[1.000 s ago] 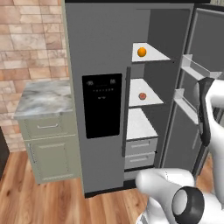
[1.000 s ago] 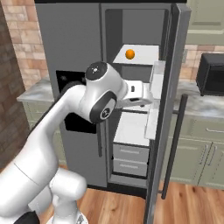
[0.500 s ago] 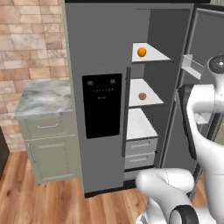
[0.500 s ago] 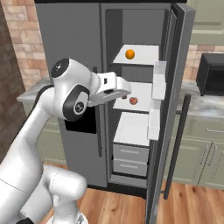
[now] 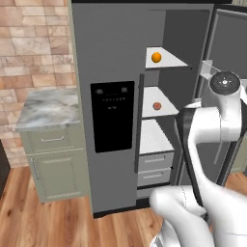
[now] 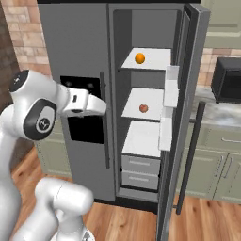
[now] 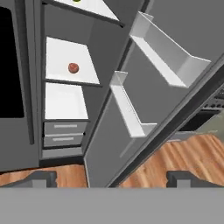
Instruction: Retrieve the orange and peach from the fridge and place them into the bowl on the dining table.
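The fridge (image 5: pixel 113 53) looks like matt grey metal with smooth white shelves (image 6: pixel 143 103) and a glossy black panel (image 5: pixel 112 116), beside a veined marble counter (image 5: pixel 48 107), rough brick wall (image 5: pixel 34 43) and polished wood floor (image 5: pixel 58 222).

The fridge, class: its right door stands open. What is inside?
Inside the fridge, the orange sits on the top white shelf and the peach on the shelf below. The next shelf looks bare. The two drawers beneath are shut, hiding their contents.
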